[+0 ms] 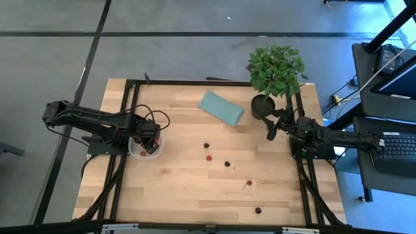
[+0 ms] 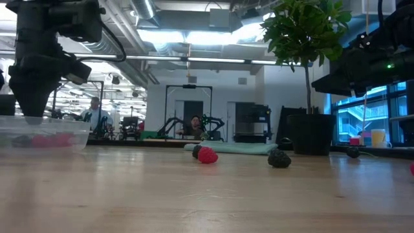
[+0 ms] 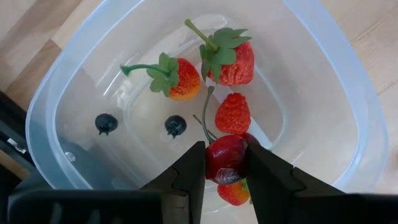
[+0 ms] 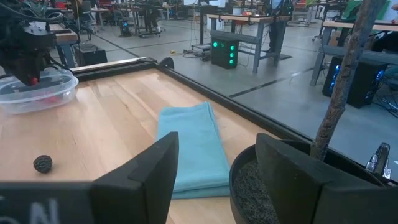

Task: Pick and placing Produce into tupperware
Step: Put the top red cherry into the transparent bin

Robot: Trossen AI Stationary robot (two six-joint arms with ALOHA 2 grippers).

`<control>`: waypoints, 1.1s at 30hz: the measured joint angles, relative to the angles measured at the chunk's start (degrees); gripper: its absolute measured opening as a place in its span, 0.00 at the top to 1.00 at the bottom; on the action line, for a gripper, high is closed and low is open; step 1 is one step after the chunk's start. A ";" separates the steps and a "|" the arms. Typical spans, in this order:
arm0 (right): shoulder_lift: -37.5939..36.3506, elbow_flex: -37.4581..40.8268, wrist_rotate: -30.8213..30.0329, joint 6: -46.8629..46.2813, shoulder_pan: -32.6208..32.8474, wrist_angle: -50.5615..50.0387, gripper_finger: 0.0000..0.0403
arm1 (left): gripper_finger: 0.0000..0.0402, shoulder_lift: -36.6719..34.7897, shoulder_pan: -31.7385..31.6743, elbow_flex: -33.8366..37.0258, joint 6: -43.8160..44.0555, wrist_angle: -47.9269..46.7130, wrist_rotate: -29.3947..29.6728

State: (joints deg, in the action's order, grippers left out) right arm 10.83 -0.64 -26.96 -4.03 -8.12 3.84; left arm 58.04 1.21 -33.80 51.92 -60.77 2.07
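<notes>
We see the left gripper [image 3: 225,163] clenched on a dark red cherry [image 3: 226,158], probably at about the height of the tupperware [image 3: 323,74] rim; the right gripper [image 4: 216,168] waits open.

I see the table [image 1: 195,188] evenly lit from above, bright, with only soft short shadows under the arms. On the right side of the high view there is a blue cast near the desks. In the low view the ceiling lamps [image 2: 194,35] are burnt out to white, and the plant [image 2: 304,32] and both arms stand as dark silhouettes against them; the near wood is blurred, the far room is sharper. In the left wrist view the tupperware [image 3: 348,93] shows white glare on its plastic wall, and my own fingers [image 3: 186,180] there are out of focus. The right wrist view is clear, slightly stretched at the edges.
</notes>
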 joint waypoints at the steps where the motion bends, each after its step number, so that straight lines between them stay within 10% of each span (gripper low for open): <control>1: 0.00 0.00 0.00 0.00 -0.01 -0.02 0.46 | 0.76 0.00 0.00 0.00 0.00 0.00 0.00; 33: 0.00 0.00 -0.02 0.00 0.00 0.00 0.46 | 0.67 0.02 -0.02 0.00 -0.02 -0.04 -0.13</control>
State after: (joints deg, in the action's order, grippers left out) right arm 10.83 -0.64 -26.98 -4.03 -8.12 3.84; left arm 58.06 1.19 -33.80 51.90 -60.82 1.93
